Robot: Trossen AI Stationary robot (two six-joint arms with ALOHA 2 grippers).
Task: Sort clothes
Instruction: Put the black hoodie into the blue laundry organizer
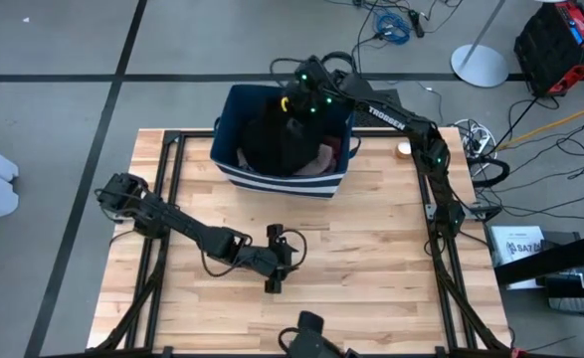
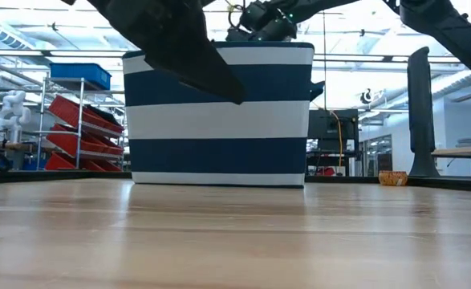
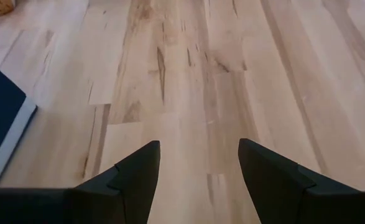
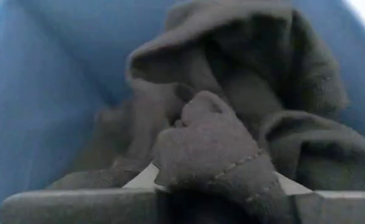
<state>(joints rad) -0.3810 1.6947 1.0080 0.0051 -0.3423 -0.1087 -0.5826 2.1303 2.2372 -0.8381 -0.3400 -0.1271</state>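
A dark blue bin with white stripes [image 1: 234, 175] stands at the table's far middle and also shows in the low view [image 2: 219, 120]. Inside it a black garment [image 1: 270, 139] is heaped high, with a pale pink garment [image 1: 323, 159] beside it toward the right. My right gripper [image 1: 293, 111] reaches into the bin from the right, over the black garment [image 4: 232, 93]. My left gripper [image 1: 275, 267] hovers open and empty over bare wood in the table's middle [image 3: 199, 162]. My right gripper comes down into the bin from above and is shut on a bunched fold of the black garment [image 4: 210, 146]. The fabric bulges up over the fingers and hides them, so the hold's exact place cannot be told. The rest of the garment lies in the bin.
A small tan object [image 1: 403, 149] sits on the table right of the bin, also in the low view [image 2: 392, 177]. Black frame rails [image 1: 168, 189] run along the table's left and right sides. Bare wood [image 1: 371, 259] lies near of the bin.
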